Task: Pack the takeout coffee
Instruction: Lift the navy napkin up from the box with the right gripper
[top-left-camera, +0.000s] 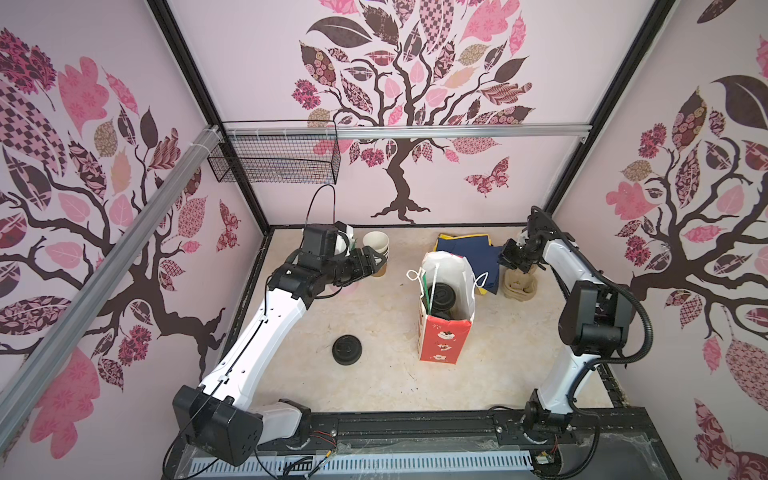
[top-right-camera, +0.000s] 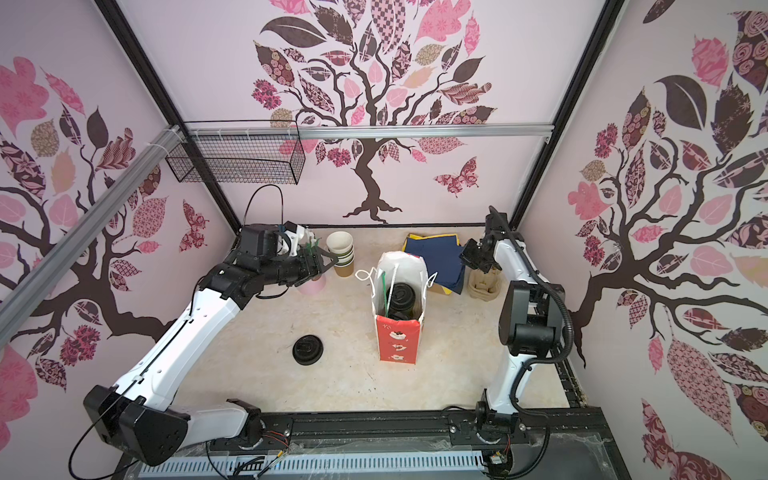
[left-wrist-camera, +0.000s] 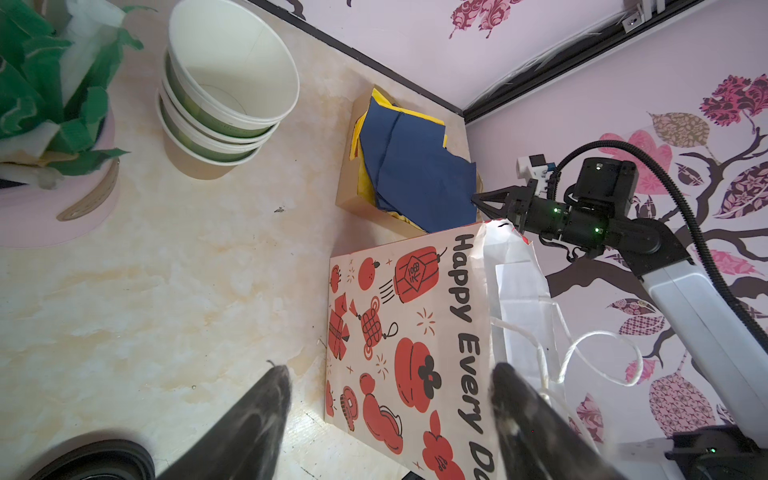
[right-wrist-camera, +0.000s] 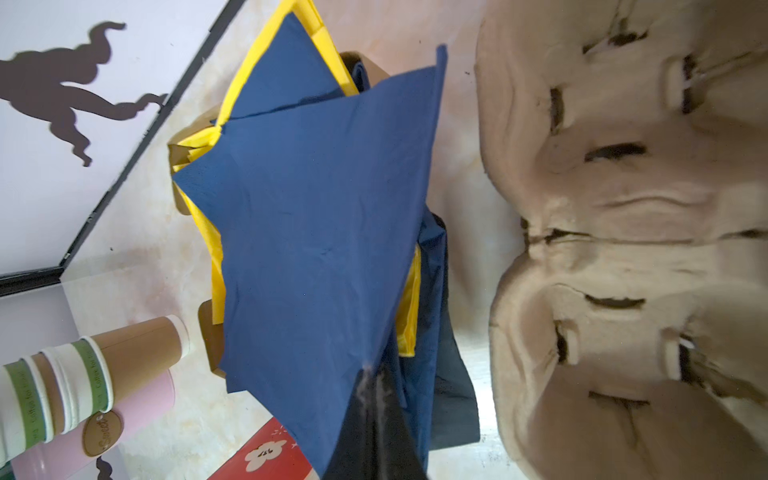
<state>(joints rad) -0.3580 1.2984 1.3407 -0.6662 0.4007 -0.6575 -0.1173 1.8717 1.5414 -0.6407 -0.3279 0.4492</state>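
A lid lies loose on the near worktop (top-left-camera: 374, 395). Mid-worktop, both lidded cups (top-left-camera: 442, 293) stand inside the bag (top-left-camera: 440, 345). Farther, the left claw (top-left-camera: 376, 262) gapes empty beside the cup stack (top-left-camera: 376, 245); the right claw (left-wrist-camera: 476, 199) is closed on a napkin (right-wrist-camera: 324, 208). We judge napkin packing underway: next, carry it over the bag and release.
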